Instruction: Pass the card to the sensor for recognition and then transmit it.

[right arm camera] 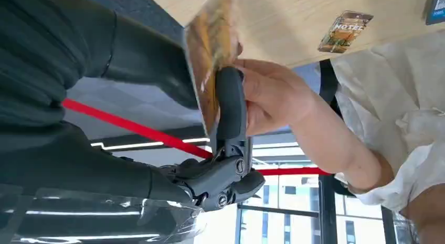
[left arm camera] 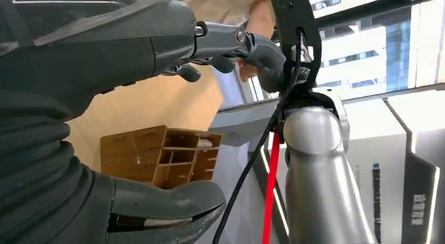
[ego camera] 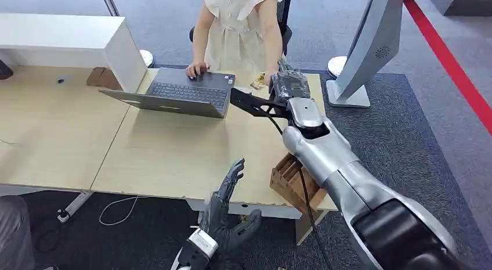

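Note:
My right hand [ego camera: 288,84] is stretched out over the far edge of the table [ego camera: 174,159], in front of a seated person [ego camera: 241,26]. In the right wrist view it [right arm camera: 225,149] pinches a yellow-brown card [right arm camera: 206,65] between thumb and finger. The person's hand [right arm camera: 273,94] has hold of the card's other side. A second card marked HOTEL [right arm camera: 345,31] lies flat on the table near it [ego camera: 258,81]. My left hand [ego camera: 229,209] is raised at the table's near edge, fingers spread and holding nothing [left arm camera: 157,44].
An open grey laptop [ego camera: 180,93] stands at the far middle, the person's other hand on its palm rest. A wooden slotted holder [ego camera: 293,180] sits at the near right corner under my right arm. A white box [ego camera: 75,40] stands at the far left and a white stand [ego camera: 365,49] beyond the table.

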`<state>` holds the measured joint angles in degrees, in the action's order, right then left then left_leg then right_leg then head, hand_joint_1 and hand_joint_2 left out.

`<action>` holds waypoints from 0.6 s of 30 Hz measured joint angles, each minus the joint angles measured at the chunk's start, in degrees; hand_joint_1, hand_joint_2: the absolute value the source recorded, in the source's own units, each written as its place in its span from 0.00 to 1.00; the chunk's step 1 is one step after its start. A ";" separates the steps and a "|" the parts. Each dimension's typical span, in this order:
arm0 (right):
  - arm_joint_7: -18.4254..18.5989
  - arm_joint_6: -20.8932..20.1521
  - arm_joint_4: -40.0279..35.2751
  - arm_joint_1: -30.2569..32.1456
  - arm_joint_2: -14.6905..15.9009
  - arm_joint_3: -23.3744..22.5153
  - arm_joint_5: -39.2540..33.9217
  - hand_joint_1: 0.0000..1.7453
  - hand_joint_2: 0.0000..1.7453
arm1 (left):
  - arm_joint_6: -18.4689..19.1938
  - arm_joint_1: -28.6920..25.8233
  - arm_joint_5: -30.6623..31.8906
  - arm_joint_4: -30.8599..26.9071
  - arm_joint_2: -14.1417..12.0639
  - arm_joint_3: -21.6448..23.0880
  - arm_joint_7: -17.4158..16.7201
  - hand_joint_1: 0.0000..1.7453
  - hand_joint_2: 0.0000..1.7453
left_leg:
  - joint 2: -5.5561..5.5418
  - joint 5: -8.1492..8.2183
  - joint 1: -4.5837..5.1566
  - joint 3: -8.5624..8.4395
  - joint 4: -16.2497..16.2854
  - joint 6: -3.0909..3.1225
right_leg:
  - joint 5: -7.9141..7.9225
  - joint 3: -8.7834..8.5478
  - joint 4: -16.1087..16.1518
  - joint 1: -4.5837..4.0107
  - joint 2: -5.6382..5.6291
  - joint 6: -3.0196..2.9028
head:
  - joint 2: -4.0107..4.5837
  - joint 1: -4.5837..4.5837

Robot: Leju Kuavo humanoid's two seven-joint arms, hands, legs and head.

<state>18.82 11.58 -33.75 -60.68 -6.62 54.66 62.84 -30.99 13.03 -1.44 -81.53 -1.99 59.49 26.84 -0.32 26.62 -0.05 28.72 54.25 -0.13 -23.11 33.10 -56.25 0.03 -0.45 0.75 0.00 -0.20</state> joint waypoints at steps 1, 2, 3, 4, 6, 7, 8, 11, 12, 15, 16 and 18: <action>0.00 0.00 0.00 0.00 0.00 0.00 0.00 0.00 1.00 | 0.00 0.00 0.00 0.00 0.00 0.00 0.00 0.00 1.00 | 0.00 0.00 0.00 0.00 0.00 0.00 | 0.00 0.00 0.00 0.00 0.00 0.00 | 0.00 0.00; 0.00 0.00 0.02 0.00 -0.02 0.00 0.00 0.00 1.00 | -0.02 0.00 0.02 -0.02 -0.02 0.00 0.00 0.00 1.00 | 0.00 0.00 0.00 0.00 0.00 0.00 | 0.00 0.00 0.00 0.00 0.00 0.00 | 0.00 0.00; -0.15 0.41 0.28 -0.01 -0.37 0.02 0.13 0.00 1.00 | -0.61 -0.08 0.28 -0.35 -0.17 0.06 -0.35 0.00 1.00 | 0.00 0.00 0.00 -0.01 0.00 0.00 | 0.00 0.00 0.00 -0.01 0.00 0.00 | 0.00 0.00; -0.15 1.62 0.79 -0.06 -0.98 0.07 0.52 0.00 1.00 | -1.55 -0.11 0.61 -0.83 -0.44 0.15 -1.07 0.00 1.00 | 0.00 0.00 0.00 0.00 0.00 0.00 | 0.00 0.00 0.00 -0.01 0.00 0.00 | 0.00 0.02; -0.18 2.47 0.94 -0.13 -1.27 0.09 0.55 0.00 1.00 | -1.90 -0.19 0.77 -1.03 -0.59 0.20 -1.07 0.00 1.00 | 0.00 0.00 0.00 0.00 0.00 0.00 | 0.00 0.00 0.00 0.00 0.00 0.00 | 0.00 0.02; -0.24 2.76 1.03 -0.20 -1.40 0.09 0.48 0.00 1.00 | -2.01 -0.22 0.90 -1.16 -0.63 0.22 -1.07 0.00 1.00 | 0.01 0.00 0.00 -0.01 0.00 0.00 | 0.00 0.00 0.00 -0.01 0.00 0.00 | 0.00 0.00; -0.31 3.32 1.03 -0.29 -1.49 0.09 0.15 0.00 1.00 | -2.08 -0.24 1.03 -1.31 -0.77 0.22 -1.18 0.00 1.00 | 0.01 0.00 0.00 -0.01 0.00 0.00 | 0.00 0.00 0.00 0.00 0.00 0.00 | 0.00 0.02; -1.05 6.74 0.81 -0.86 -1.71 -0.20 -1.82 0.00 1.00 | -2.43 -0.37 1.62 -1.60 -0.92 0.22 -1.66 0.00 1.00 | 0.01 -0.01 0.00 -0.02 0.00 0.00 | 0.00 0.00 0.00 0.00 0.00 0.00 | 0.00 0.00; -1.36 8.09 0.48 -0.97 -1.73 -0.53 -2.56 0.00 1.00 | -2.56 -0.43 1.79 -1.77 -0.98 0.22 -1.97 0.00 1.00 | 0.01 -0.01 0.00 -0.02 0.00 0.00 | 0.00 -0.01 0.00 0.00 0.00 0.00 | 0.00 0.02; -3.48 12.42 -1.77 -0.95 -1.68 -1.55 -5.25 0.00 1.00 | -2.73 -0.59 2.51 -2.03 -1.18 0.20 -2.10 0.00 1.00 | 0.01 -0.01 0.00 -0.03 0.00 0.00 | 0.00 0.00 0.00 0.00 0.00 0.00 | 0.00 0.00; -4.31 13.71 -2.73 -0.89 -1.66 -1.97 -6.32 0.00 1.00 | -2.82 -0.64 2.71 -2.21 -1.22 0.18 -2.12 0.00 1.00 | 0.01 0.00 0.00 -0.04 0.00 0.00 | 0.00 0.00 0.00 -0.01 -0.01 0.00 | 0.00 0.00; -5.40 15.93 -5.44 -0.48 -1.49 -2.88 -8.32 0.00 1.00 | -2.97 -0.75 3.10 -2.38 -1.29 0.05 -2.36 0.00 1.00 | 0.01 0.00 0.00 -0.04 0.00 0.00 | 0.00 0.00 0.00 -0.01 -0.01 0.00 | 0.00 0.00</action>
<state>13.42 27.52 -39.19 -61.17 -8.11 51.78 54.51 -33.97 12.28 1.66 -83.91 -3.28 59.54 24.48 -0.31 26.62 -0.05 28.68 54.25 -0.13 -23.11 33.10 -56.25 0.03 -0.46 0.75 0.00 -0.20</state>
